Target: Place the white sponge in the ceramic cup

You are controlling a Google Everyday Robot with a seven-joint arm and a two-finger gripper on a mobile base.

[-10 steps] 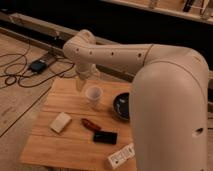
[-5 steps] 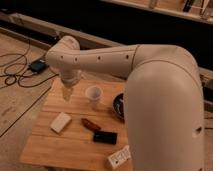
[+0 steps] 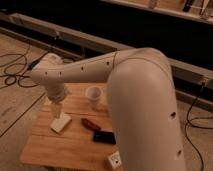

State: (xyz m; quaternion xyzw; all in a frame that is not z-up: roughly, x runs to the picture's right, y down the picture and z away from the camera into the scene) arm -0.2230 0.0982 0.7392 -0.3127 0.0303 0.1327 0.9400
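The white sponge (image 3: 60, 123), a small off-white block, lies on the left part of the wooden table (image 3: 75, 145). The ceramic cup (image 3: 93, 96), white and handleless, stands upright near the table's back edge, to the right of the sponge. My gripper (image 3: 56, 111) hangs from the white arm right above the sponge, its tips close to the sponge's far end. The cup is apart from the gripper, to its right.
A reddish-brown object (image 3: 90, 123) and a flat black object (image 3: 103, 136) lie in the table's middle. A white rectangular object with dark markings (image 3: 115, 160) lies at the front edge. My big white arm (image 3: 145, 110) hides the table's right side. Cables lie on the floor at left.
The gripper has swung left from beside the cup and come down toward the sponge. The sponge and cup have not moved.
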